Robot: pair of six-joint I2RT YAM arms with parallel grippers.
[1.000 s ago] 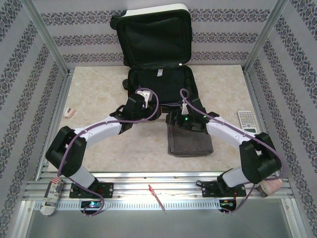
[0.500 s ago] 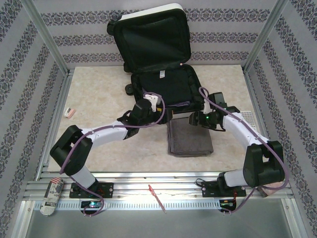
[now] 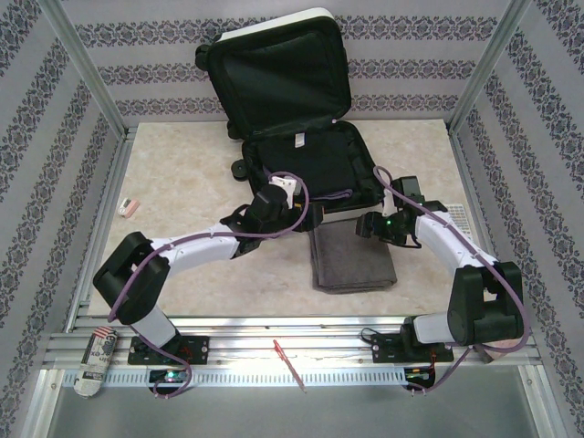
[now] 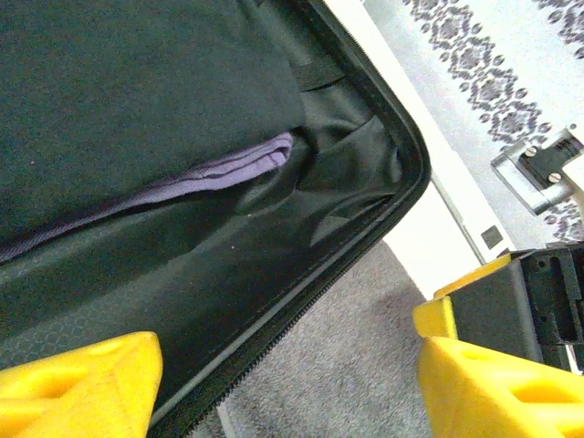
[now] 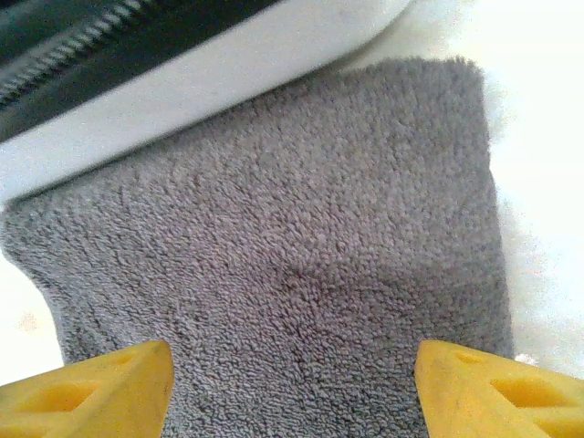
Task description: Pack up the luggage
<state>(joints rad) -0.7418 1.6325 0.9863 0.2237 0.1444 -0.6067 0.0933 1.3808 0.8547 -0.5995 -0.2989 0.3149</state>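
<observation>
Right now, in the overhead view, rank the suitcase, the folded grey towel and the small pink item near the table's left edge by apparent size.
1. Suitcase, clearly largest.
2. Grey towel, its far edge partly hidden.
3. Small pink item, clearly smallest.

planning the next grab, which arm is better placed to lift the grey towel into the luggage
Right. The right gripper, open, hangs directly over the grey towel; the left gripper, also open, sits at the luggage rim.
</observation>
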